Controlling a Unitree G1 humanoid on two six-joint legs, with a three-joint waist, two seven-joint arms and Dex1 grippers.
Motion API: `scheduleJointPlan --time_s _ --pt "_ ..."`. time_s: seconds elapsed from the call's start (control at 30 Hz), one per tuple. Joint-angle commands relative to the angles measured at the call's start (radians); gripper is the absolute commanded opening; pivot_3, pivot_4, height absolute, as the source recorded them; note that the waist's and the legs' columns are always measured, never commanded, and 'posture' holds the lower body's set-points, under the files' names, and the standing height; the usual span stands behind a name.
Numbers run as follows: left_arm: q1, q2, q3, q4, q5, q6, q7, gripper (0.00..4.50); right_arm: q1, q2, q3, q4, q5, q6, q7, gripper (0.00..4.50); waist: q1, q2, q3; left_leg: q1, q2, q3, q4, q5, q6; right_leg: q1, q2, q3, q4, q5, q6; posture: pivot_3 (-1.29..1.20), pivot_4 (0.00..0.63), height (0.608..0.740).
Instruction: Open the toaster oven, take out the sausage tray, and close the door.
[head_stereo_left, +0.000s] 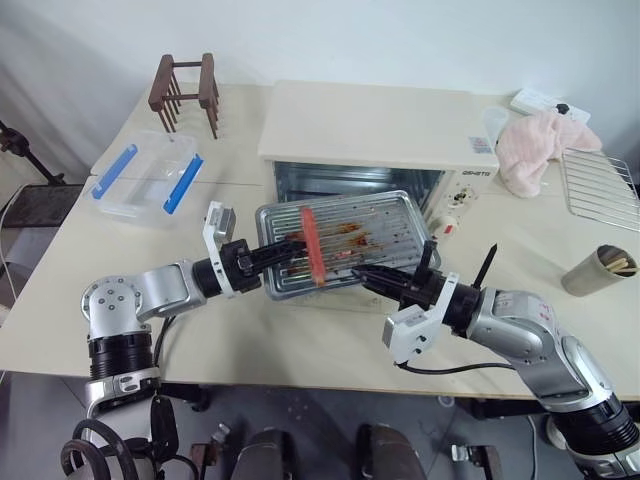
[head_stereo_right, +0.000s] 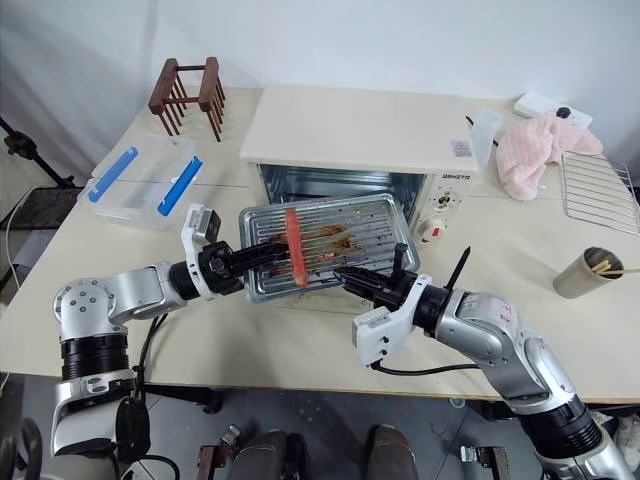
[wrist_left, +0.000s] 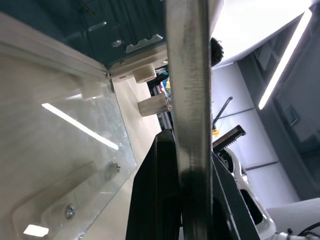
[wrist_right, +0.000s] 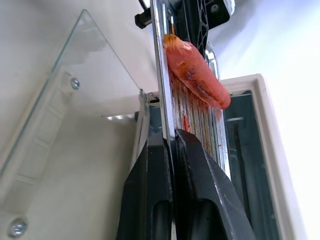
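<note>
The cream-white toaster oven (head_stereo_left: 380, 125) stands at the back of the table with its door (wrist_right: 65, 100) folded down flat in front of it. The shiny ribbed sausage tray (head_stereo_left: 375, 222), with brown stains and one red sausage (head_stereo_left: 313, 245), is held tilted in the air just outside the oven's mouth, above the door. My left gripper (head_stereo_left: 283, 256) is shut on the tray's left rim, its black fingers (wrist_left: 155, 200) clamping the metal edge. My right gripper (head_stereo_left: 366, 272) is shut on the tray's near rim, its fingers (wrist_right: 145, 200) pinching it below the sausage (wrist_right: 195, 75).
A clear plastic box with blue clips (head_stereo_left: 150, 175) and a dark wooden rack (head_stereo_left: 185, 95) sit at the left. On the right are a pink cloth (head_stereo_left: 540, 145), a bare wire rack (head_stereo_left: 600, 185) and a cup with sticks (head_stereo_left: 595, 270).
</note>
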Motion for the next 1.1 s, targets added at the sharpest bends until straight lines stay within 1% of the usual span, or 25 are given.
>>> scheduleJointPlan --time_s 0.03,0.1,0.27,0.37,0.43,0.47,0.53,0.6,0.7,0.73,0.77,0.83,0.93,0.97,1.1 --pt "0.032 0.024 0.009 0.024 -0.133 -0.030 0.107 0.00 0.010 0.000 -0.041 -0.026 0.125 0.067 0.036 0.61 0.000 0.000 0.000 0.000 0.000 0.000 0.000 0.000 0.000 0.000 0.000 0.000 0.000 0.000 0.000 0.00 0.150 0.740" --pt "0.054 0.045 -0.008 0.040 -0.212 -0.048 0.159 0.00 0.013 -0.010 -0.048 -0.028 0.149 0.068 0.049 1.16 -0.001 0.000 0.000 0.000 0.000 -0.001 0.000 0.000 0.000 0.001 0.000 0.000 0.000 0.000 0.000 0.00 0.150 0.740" --pt "0.146 0.105 -0.032 0.042 -0.399 -0.129 0.244 0.00 0.035 -0.042 -0.092 -0.017 0.223 0.063 0.076 2.81 -0.002 0.000 0.000 0.001 0.001 -0.001 0.000 0.000 0.000 0.000 0.000 0.000 0.001 0.000 0.000 0.00 0.150 0.740" --pt "0.205 0.123 0.000 0.028 -0.414 -0.145 0.226 0.00 0.070 -0.063 -0.151 0.011 0.284 0.063 0.080 3.87 0.001 0.000 0.000 0.001 0.001 -0.001 0.000 0.000 0.000 0.001 0.000 0.001 0.001 0.000 0.000 0.00 0.150 0.740" --pt "0.234 0.131 0.019 0.019 -0.414 -0.151 0.212 0.00 0.087 -0.070 -0.186 0.029 0.309 0.069 0.078 4.48 0.003 0.000 0.000 0.001 0.000 -0.001 0.000 0.000 0.000 0.001 0.000 0.001 0.001 0.000 0.000 0.00 0.150 0.740" --pt "0.252 0.134 0.034 0.015 -0.414 -0.152 0.199 0.00 0.100 -0.072 -0.204 0.040 0.334 0.084 0.083 4.48 0.003 0.000 0.000 0.001 0.000 -0.001 0.000 0.000 0.000 0.001 0.000 0.002 0.000 0.000 0.000 0.00 0.150 0.740" --pt "0.351 0.125 0.144 -0.011 -0.414 -0.144 0.124 0.00 0.166 -0.071 -0.281 0.106 0.513 0.175 0.146 4.48 0.002 0.000 0.000 0.001 -0.001 -0.001 0.000 0.000 0.000 0.001 0.000 0.003 0.000 0.000 0.000 0.00 0.150 0.740" --pt "0.438 0.114 0.226 -0.034 -0.414 -0.142 0.068 0.00 0.201 -0.064 -0.335 0.148 0.639 0.251 0.184 4.48 -0.001 0.000 0.000 0.001 0.000 -0.001 -0.001 0.000 0.000 0.001 0.000 0.003 0.000 0.000 0.000 0.00 0.150 0.740" --pt "0.526 0.101 0.289 -0.063 -0.414 -0.144 0.018 0.00 0.202 -0.057 -0.366 0.182 0.729 0.316 0.218 4.48 -0.005 0.000 0.000 0.001 0.000 0.001 -0.001 0.000 0.000 0.000 0.001 0.004 -0.001 0.000 0.000 0.00 0.150 0.740" --pt "0.548 0.096 0.304 -0.070 -0.414 -0.141 -0.003 0.00 0.199 -0.053 -0.372 0.200 0.746 0.308 0.234 4.48 -0.003 0.000 0.000 0.001 0.000 0.002 -0.001 0.000 0.000 0.000 0.001 0.004 -0.001 -0.001 -0.001 0.00 0.150 0.740" --pt "0.572 0.091 0.319 -0.079 -0.414 -0.141 -0.021 0.00 0.196 -0.050 -0.379 0.221 0.755 0.298 0.247 4.31 -0.002 0.000 0.000 0.001 0.001 0.002 -0.001 0.001 0.001 0.001 0.001 0.005 -0.001 -0.001 -0.001 0.00 0.150 0.740" --pt "0.615 0.082 0.339 -0.101 -0.414 -0.148 -0.041 0.00 0.192 -0.050 -0.387 0.256 0.770 0.294 0.265 3.85 -0.002 0.000 0.000 0.002 0.002 0.002 0.000 0.002 0.001 0.001 0.000 0.006 -0.001 -0.001 -0.002 0.00 0.150 0.740" --pt "0.710 0.041 0.390 -0.156 -0.414 -0.185 -0.059 0.00 0.189 -0.068 -0.368 0.336 0.776 0.296 0.337 2.74 -0.001 0.000 0.000 0.002 0.002 0.002 0.000 0.001 0.001 0.001 0.000 0.010 -0.001 -0.001 -0.002 0.00 0.150 0.740" --pt "0.735 0.028 0.399 -0.173 -0.414 -0.193 -0.066 0.00 0.183 -0.069 -0.362 0.361 0.774 0.286 0.358 2.49 -0.001 0.000 0.000 0.002 0.001 0.002 0.000 0.001 0.001 0.001 0.000 0.012 -0.001 -0.001 -0.002 0.00 0.150 0.740" --pt "0.826 -0.028 0.428 -0.235 -0.414 -0.235 -0.080 0.00 0.150 -0.072 -0.338 0.460 0.757 0.284 0.419 1.08 -0.002 0.000 0.000 0.002 0.001 0.002 -0.001 0.001 0.001 0.000 0.000 0.014 -0.002 -0.001 -0.002 0.00 0.150 0.740"
